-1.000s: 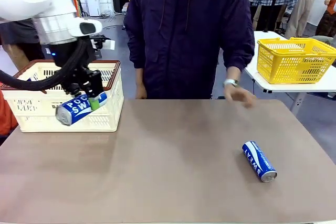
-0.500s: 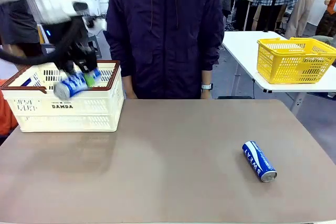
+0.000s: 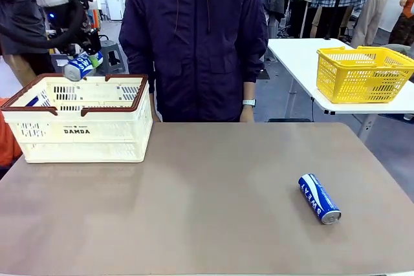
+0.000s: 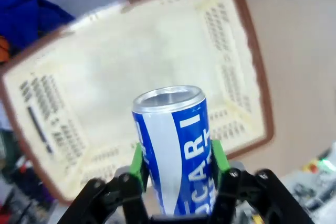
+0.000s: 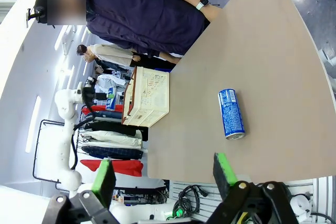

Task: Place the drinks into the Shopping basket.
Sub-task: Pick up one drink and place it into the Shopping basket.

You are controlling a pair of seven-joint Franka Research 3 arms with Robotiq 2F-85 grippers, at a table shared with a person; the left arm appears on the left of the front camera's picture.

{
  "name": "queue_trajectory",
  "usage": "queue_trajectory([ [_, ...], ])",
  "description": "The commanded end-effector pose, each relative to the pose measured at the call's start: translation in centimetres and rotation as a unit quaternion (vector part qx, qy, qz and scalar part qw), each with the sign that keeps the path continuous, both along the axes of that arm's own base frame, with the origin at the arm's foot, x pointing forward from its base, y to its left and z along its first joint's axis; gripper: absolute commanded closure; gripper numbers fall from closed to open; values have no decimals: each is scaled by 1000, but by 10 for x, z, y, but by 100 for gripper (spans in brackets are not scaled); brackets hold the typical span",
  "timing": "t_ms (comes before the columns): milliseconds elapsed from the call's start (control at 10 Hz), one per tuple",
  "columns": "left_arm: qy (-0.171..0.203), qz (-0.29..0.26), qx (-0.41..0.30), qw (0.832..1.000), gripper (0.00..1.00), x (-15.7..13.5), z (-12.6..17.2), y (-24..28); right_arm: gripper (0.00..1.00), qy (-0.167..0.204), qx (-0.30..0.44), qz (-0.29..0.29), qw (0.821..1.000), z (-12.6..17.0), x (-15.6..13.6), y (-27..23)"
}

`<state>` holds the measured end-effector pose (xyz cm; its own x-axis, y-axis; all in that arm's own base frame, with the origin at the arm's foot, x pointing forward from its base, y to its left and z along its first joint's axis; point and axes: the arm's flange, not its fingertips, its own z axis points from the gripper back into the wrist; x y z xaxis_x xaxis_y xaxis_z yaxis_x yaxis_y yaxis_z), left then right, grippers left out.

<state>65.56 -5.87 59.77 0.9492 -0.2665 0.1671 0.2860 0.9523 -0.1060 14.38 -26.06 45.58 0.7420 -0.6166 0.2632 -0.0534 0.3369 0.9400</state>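
Observation:
My left gripper is shut on a blue drink can with white lettering, held in the air above the far rim of the cream Shopping basket. In the left wrist view the same can stands between the green pads, with the basket below it. A second blue can lies on its side on the table at the right, also seen as the can in the right wrist view. My right gripper is open, high above the table, holding nothing.
A person in a dark jacket stands at the far side of the table, hands down at the edge. A yellow mesh basket sits on a white table at the back right. A blue item outside the cream basket shows through the opening in its left end.
My left arm has lifted the can from in front of the basket up and back, over its far rim. The person drew the hand back and stepped left.

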Motion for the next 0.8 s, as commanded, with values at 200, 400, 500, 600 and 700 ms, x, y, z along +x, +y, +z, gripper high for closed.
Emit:
queue_trajectory([
  [200, -38, 58, 18, 997, 100, 16, -52, 3, 0, -20, 1, -4, 1000, 4, 2, -1],
  [400, -53, 65, 35, 996, 100, 13, -101, 0, 0, -20, 1, -4, 1000, 4, 2, -1],
  [500, -31, 59, 27, 997, 100, 10, -124, -4, 0, -20, 1, -4, 1000, 4, 2, -1],
  [600, -11, 61, 19, 998, 100, 7, -144, -5, 0, -20, 1, -4, 1000, 4, 2, -1],
  [700, -2, 64, 13, 998, 100, 4, -158, -4, 0, -20, 1, -4, 1000, 4, 2, -1],
])
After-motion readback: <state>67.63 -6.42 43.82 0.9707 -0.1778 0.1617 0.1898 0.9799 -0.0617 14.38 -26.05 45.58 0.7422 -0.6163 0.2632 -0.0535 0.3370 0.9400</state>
